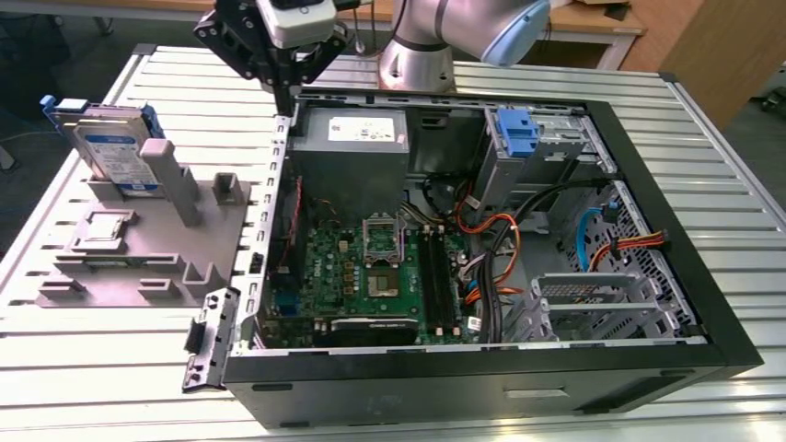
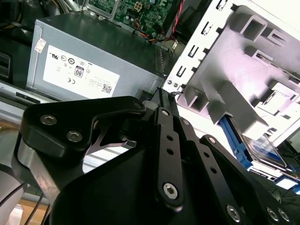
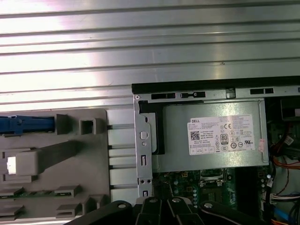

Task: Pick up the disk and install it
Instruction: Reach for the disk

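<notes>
Slatted table [image 1: 687,120] | gripper [image 1: 285,109] pinched empty over case wall [image 1: 272,184] | disk [image 1: 109,147] upright in fixture [image 1: 135,249]

A ribbed silver metal desk [image 1: 105,373] of long slats carries two things. A grey plastic holding fixture [image 1: 135,249] with upright posts sits near the desk's edge on the exterior view's left. Just beside it, an open black computer case [image 1: 491,379] lies on its side, spanning the middle toward the opposite edge.
</notes>
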Tool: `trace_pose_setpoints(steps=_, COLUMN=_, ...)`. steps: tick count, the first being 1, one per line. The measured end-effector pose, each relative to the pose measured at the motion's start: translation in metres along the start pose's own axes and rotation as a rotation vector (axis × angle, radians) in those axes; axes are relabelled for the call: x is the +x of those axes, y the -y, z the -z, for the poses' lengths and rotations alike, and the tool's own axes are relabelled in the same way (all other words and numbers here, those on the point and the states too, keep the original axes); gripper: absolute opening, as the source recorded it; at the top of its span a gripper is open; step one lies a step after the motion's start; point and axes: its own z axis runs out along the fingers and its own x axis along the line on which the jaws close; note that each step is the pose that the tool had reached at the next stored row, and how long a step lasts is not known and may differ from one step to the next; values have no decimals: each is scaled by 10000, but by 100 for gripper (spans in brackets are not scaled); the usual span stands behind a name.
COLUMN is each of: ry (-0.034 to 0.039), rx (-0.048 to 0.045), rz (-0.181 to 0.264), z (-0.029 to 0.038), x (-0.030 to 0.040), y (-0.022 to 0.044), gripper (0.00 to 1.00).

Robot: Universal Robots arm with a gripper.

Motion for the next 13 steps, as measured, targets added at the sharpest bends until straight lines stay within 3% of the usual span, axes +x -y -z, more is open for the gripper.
trace_pose_setpoints(steps=13, ry=-11, rx=1, rz=-1, z=-5, x=41, y=3, gripper=10)
